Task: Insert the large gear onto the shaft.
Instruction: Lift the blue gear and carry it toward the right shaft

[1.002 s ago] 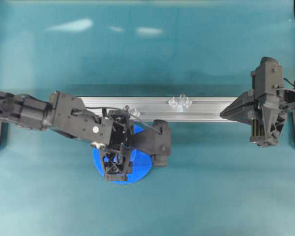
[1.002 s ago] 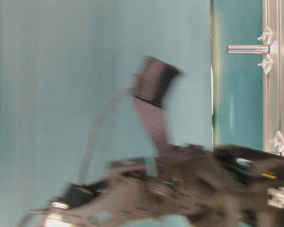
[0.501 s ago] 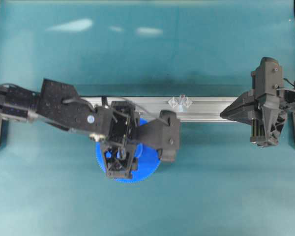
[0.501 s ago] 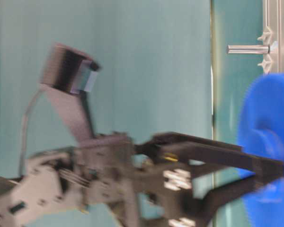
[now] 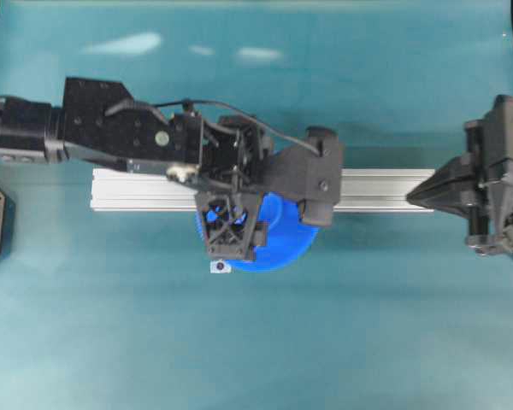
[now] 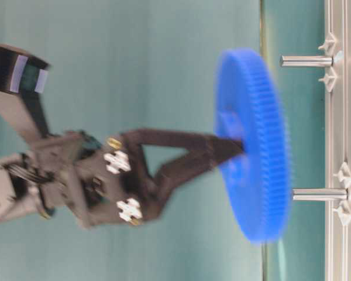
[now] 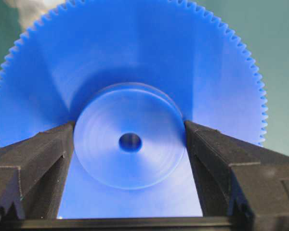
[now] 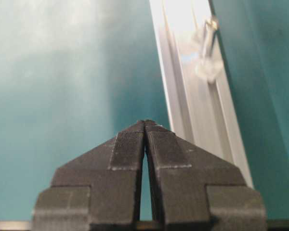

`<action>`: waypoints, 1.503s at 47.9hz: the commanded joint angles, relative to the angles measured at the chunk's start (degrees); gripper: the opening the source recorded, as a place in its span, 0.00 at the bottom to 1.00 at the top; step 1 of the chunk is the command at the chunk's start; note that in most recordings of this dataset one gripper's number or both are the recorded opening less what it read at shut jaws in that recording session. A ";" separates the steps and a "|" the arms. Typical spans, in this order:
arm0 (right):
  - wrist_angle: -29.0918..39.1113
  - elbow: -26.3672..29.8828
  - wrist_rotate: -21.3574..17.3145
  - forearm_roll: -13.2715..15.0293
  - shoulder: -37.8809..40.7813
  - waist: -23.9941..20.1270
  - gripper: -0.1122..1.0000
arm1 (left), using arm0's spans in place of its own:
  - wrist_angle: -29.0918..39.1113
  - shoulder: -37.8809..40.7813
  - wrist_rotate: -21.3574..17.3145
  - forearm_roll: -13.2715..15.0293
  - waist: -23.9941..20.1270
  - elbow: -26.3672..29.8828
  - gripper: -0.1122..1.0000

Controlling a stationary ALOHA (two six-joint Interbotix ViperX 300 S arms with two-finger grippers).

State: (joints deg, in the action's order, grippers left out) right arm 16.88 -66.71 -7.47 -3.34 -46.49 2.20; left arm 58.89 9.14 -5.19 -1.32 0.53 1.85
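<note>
The large gear (image 6: pixel 251 146), a bright-blue toothed disc, hangs in the air with my left gripper (image 7: pixel 130 140) shut on its raised hub (image 7: pixel 130 163), one black finger (image 7: pixel 43 154) on each side. In the table-level view the gear's flat face is turned to the rail (image 6: pixel 339 117) and stands a little off two silvery pins, one shaft (image 6: pixel 307 60) and a look-alike (image 6: pixel 319 194); its centre hole lies between them. From overhead the gear (image 5: pixel 282 243) and left gripper (image 5: pixel 231 231) cover the rail's middle and hide both pins. My right gripper (image 8: pixel 145 124) is shut on nothing.
The aluminium rail (image 5: pixel 137 190) runs left to right across the teal table. My right gripper (image 5: pixel 423 195) points at the rail's right end. One pin with pale brackets (image 8: pixel 208 45) shows on the rail (image 8: pixel 192 110) in the right wrist view.
My left gripper has carried the gear from the table in front of the rail up and to the right, over the rail. The right arm has drawn back to the right.
</note>
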 commanded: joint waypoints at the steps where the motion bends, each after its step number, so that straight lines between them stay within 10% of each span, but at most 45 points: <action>1: 1.85 -0.35 -2.11 -0.09 -2.72 0.26 0.18 | -0.26 -0.53 -1.32 -0.18 -1.05 3.78 0.79; 22: 11.95 -3.87 -7.21 0.53 -17.58 0.26 0.18 | -0.26 7.47 -8.79 -0.18 -4.31 11.78 0.79; 72: 13.01 -3.87 -7.21 0.97 -17.67 0.35 0.18 | 5.80 22.24 -13.10 -0.18 -8.17 28.39 0.79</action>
State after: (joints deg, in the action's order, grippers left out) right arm 30.15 -71.28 -14.06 -2.46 -64.51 2.37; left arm 64.78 32.87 -18.02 -1.23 -6.59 28.56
